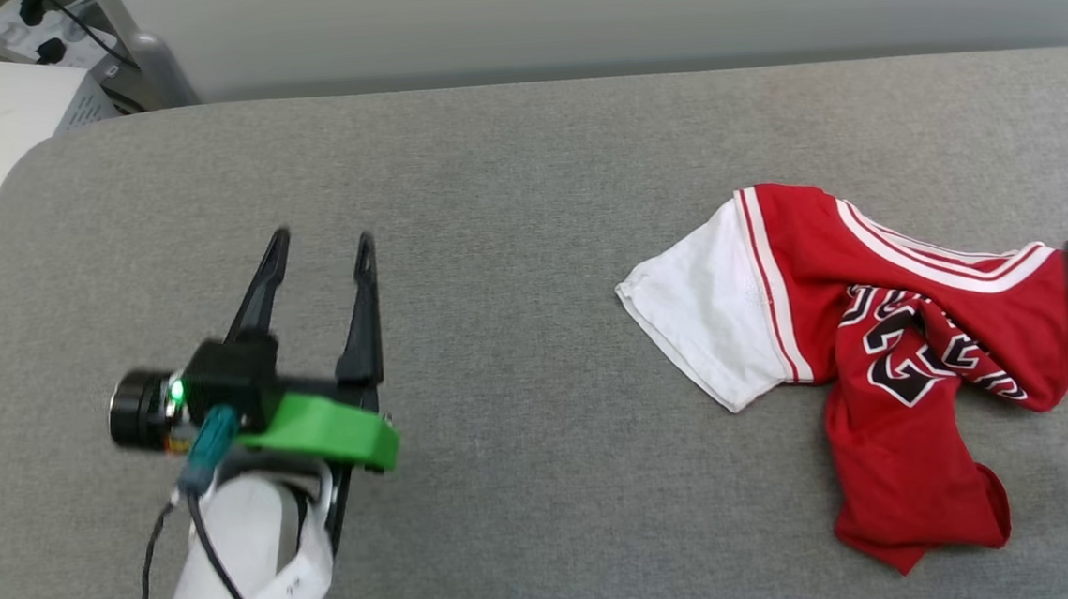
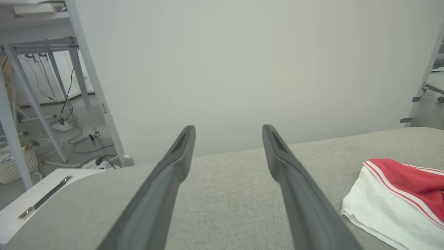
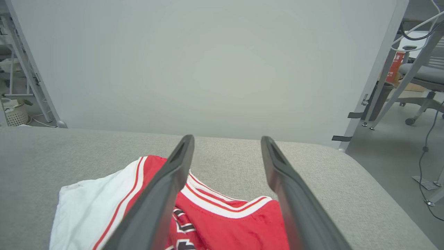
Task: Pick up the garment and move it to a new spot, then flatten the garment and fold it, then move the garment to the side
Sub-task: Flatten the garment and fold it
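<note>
Garment [image 1: 883, 313]: crumpled red/white jersey, R side of grey padded table [image 1: 487, 171].
Black, white-outlined chest print creased, not legible. L gripper [image 1: 323, 237] spread wide, empty, well apart from it; R gripper [image 3: 227, 139] spread wide, empty, over its striped trim.

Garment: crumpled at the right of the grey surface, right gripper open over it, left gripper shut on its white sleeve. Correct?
Not quite. The left gripper is open, holding nothing, well clear of the garment, as the left wrist view shows. The rest stands: garment crumpled at the right, right gripper open over it.
</note>
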Controlling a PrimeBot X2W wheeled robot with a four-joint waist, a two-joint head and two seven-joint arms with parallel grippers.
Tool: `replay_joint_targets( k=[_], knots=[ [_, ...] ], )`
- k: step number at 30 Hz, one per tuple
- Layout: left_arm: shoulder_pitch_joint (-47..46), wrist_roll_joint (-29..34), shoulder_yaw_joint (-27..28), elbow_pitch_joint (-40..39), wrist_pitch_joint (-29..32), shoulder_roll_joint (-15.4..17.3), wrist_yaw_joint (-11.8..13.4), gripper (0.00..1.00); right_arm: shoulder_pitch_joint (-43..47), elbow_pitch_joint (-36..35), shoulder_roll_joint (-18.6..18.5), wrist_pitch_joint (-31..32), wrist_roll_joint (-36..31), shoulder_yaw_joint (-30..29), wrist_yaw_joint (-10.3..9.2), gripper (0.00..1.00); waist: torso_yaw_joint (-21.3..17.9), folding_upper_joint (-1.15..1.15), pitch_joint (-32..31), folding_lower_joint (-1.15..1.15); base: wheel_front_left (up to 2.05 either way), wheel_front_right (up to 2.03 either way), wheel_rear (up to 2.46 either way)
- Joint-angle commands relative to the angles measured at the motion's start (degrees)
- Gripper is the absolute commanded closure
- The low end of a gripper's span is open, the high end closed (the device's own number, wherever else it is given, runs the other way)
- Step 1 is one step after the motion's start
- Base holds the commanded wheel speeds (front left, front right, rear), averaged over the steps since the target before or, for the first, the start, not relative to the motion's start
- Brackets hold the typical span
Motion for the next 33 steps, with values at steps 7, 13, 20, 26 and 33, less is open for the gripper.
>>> replay_joint_targets(
  k=[7,13,20,26,33],
  knots=[
    [-17.4,-5.7,-12.0,9.3,6.4,4.8,-1.8,0.0,4.6,-11.6,9.0,-0.3,-7.3,0.5,-0.04,0.0,-2.2,0.0,2.3,0.0,0.0,0.0,0.0],
    [-32.2,-20.3,-27.6,14.3,21.9,7.6,-1.8,0.0,3.9,-13.4,10.5,-0.3,-7.9,2.7,-0.04,0.0,-3.7,0.0,4.9,0.0,0.0,0.0,0.0],
    [-45.5,-35.6,-43.4,20.1,44.3,7.0,-1.8,0.0,0.5,-12.5,10.6,-0.3,-8.0,5.7,-0.04,0.0,-6.6,0.0,8.9,0.0,0.0,0.0,0.0],
    [-52.1,-41.8,-53.5,24.8,54.1,6.2,-1.8,0.0,-2.7,-12.1,10.9,-0.3,-8.2,7.4,-0.04,0.0,-9.5,0.0,12.6,0.0,0.0,0.0,0.0],
    [-54.6,-44.2,-60.9,31.6,54.5,5.3,-1.8,0.0,-5.2,-11.6,11.7,-0.3,-8.1,7.9,-0.04,0.0,-12.0,0.0,16.4,0.0,0.0,0.0,0.0]
  ],
)
